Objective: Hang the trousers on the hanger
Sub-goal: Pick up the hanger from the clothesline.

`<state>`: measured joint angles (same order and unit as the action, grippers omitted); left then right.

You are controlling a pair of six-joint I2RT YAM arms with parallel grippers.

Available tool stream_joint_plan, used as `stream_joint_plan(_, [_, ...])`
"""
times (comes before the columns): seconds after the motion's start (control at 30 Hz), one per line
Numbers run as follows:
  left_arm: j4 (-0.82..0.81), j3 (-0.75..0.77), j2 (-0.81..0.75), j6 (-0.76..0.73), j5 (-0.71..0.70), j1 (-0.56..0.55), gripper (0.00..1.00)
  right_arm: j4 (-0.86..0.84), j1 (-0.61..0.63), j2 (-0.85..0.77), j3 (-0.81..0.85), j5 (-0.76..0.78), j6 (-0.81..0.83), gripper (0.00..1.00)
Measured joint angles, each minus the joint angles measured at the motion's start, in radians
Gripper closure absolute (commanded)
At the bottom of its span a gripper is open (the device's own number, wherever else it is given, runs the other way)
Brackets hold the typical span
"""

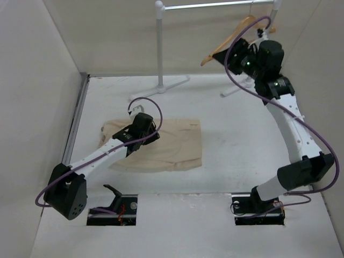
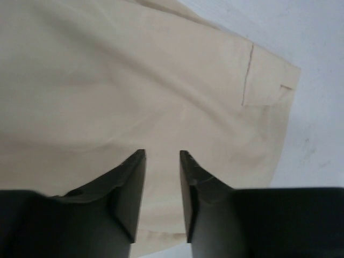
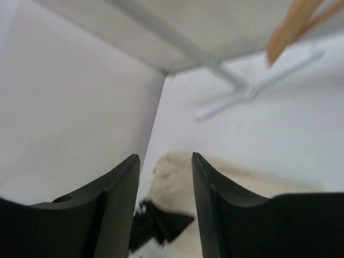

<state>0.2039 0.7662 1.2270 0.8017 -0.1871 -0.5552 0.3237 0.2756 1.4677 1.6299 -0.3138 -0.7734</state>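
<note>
Trousers (image 1: 172,145): folded flat on table (image 1: 242,140); left gripper (image 2: 162,156): jaws apart, empty, just above cloth; right gripper (image 3: 165,157): jaws apart, empty, near hanger (image 1: 223,45) on rack (image 1: 159,48); risk: single-layer pinch, fold spilling open.

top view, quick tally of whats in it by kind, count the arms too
trousers: 1
hanger: 1
garment rack: 1
robot arms: 2, left arm and right arm
total: 5
</note>
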Motion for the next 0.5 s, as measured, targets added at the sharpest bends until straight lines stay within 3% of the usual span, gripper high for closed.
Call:
stream_joint_plan(0.17, [-0.014,-0.002,0.020,0.001,0.031,-0.047,0.57,0.073,-0.105,0.174,0.308,0.116,0.042,0.31])
stream_joint_plan(0.33, [-0.032,-0.033,0.016,0.001,0.064,-0.048,0.54,0.183,-0.162,0.377,0.547,0.154,0.060,0.30])
stream_joint_plan(0.5, [-0.037,-0.068,0.011,0.001,0.087,-0.052,0.54,0.262,-0.187,0.512,0.676,0.155,0.062,0.31])
